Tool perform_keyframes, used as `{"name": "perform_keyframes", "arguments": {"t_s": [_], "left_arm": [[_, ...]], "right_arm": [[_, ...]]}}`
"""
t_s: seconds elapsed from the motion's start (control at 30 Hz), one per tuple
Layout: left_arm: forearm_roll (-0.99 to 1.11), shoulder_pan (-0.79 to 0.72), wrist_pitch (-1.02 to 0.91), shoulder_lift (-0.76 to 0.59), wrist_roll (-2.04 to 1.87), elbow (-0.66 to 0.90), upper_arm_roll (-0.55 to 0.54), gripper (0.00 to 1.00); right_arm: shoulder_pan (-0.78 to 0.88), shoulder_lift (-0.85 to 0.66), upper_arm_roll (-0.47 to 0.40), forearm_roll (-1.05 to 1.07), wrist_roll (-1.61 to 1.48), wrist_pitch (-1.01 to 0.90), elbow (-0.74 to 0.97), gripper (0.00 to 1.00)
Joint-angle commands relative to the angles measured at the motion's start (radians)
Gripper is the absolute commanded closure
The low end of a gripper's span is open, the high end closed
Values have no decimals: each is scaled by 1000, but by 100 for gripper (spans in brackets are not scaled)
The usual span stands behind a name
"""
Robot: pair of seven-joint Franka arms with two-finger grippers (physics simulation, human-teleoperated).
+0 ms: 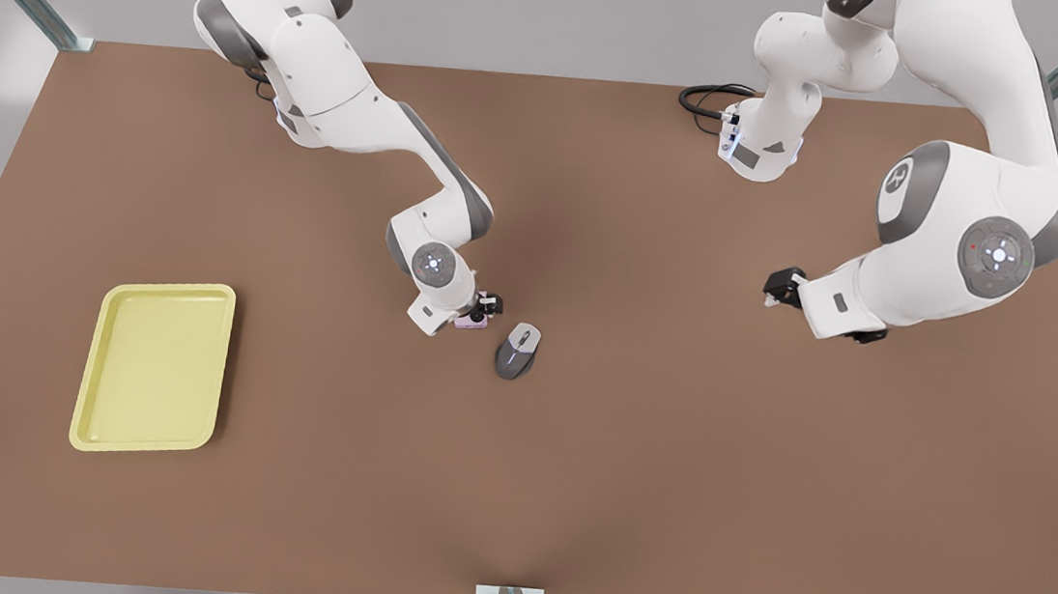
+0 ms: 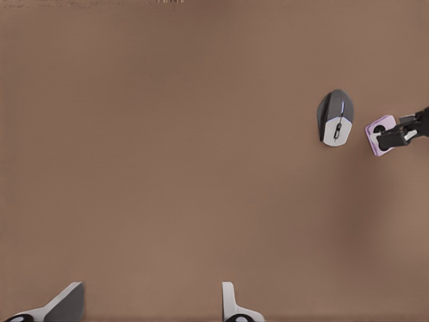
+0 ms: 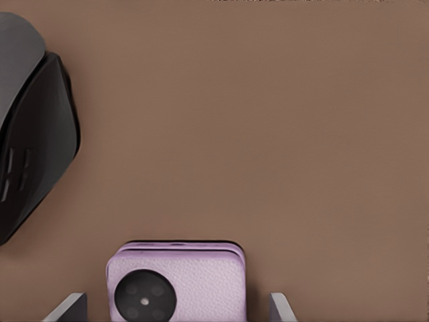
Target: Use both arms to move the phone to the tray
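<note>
Nearest me, toward the front view's left, the tray (image 1: 153, 368) lies flat on the bench (image 1: 665, 495) with nothing in it, well apart from everything else. Farther in, about mid-bench, sits a grey mouse (image 1: 517, 349), and just beside it, on the side toward the tray, the phone (image 1: 470, 323) lies flat on the bench with its back up. It is nowhere near the tray. The right gripper (image 1: 486, 307) is down low over the phone. In the right wrist view its fingers (image 3: 67, 307) stand spread on either side of the pale pink phone (image 3: 177, 282), with bare bench showing between each finger and the phone's edges, so it is released and straddling the phone, not grasping it. One black camera circle shows on the phone there, and the mouse (image 3: 30, 168) bulks dark close by. Over on the front view's right, a little farther back, the left gripper (image 1: 782, 287) hangs above bare bench, well apart from the phone. In the left wrist view its fingers (image 2: 67, 302) are wide apart with nothing between them, and the mouse (image 2: 335, 118), phone (image 2: 379, 134) and right gripper (image 2: 395, 134) show farther off. At the far edge a black cable (image 1: 703, 100) loops beside that arm's base.
</note>
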Motion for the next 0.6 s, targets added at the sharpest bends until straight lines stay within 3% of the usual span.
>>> {"name": "perform_keyframes", "arguments": {"t_s": [0.0, 0.57], "left_arm": [[-2, 0, 1, 1, 48, 1, 0, 0], [-1, 16, 1, 8, 33, -4, 6, 0]], "right_arm": [[1, 7, 0, 0, -64, 6, 1, 0], [17, 15, -3, -104, -50, 17, -12, 3]]}}
